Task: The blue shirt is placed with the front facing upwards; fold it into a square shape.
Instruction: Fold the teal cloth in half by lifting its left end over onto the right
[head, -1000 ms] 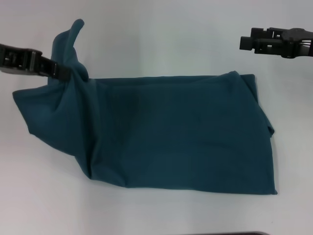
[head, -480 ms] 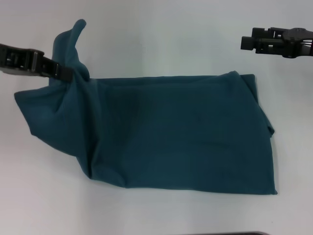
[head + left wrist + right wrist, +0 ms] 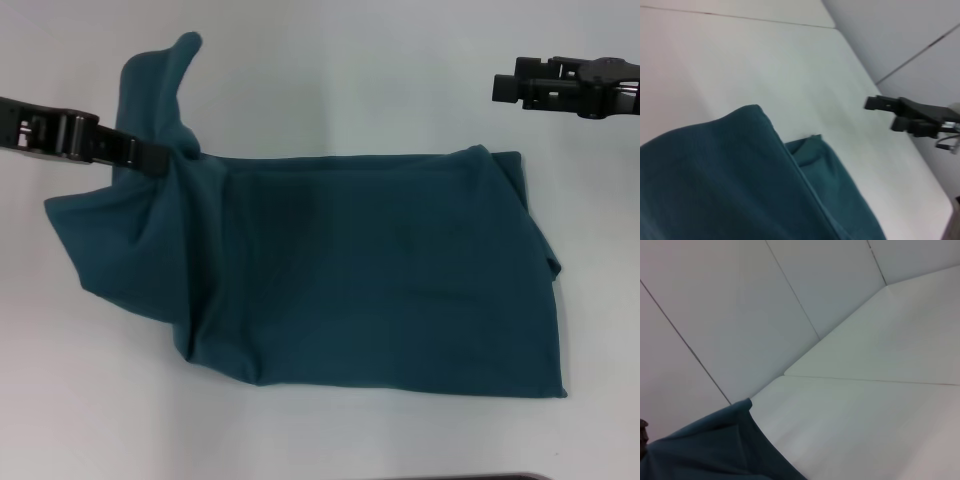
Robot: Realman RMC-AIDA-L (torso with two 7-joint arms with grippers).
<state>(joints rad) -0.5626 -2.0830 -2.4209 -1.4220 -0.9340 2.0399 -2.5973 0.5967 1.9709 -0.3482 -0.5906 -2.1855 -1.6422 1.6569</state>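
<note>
We see left pincer [image 3: 160,157] clenched on blue shirt [image 3: 380,270] far-left corner; long axis runs rightward toward right pincer [image 3: 505,87], grip state unclear, idle.

One blue shirt [image 3: 380,270] lies on the one white surface [image 3: 330,80], spread across its middle. Two grippers are in view: the left gripper [image 3: 160,157] at the surface's left edge and the right gripper [image 3: 500,87] toward its far right corner.
</note>
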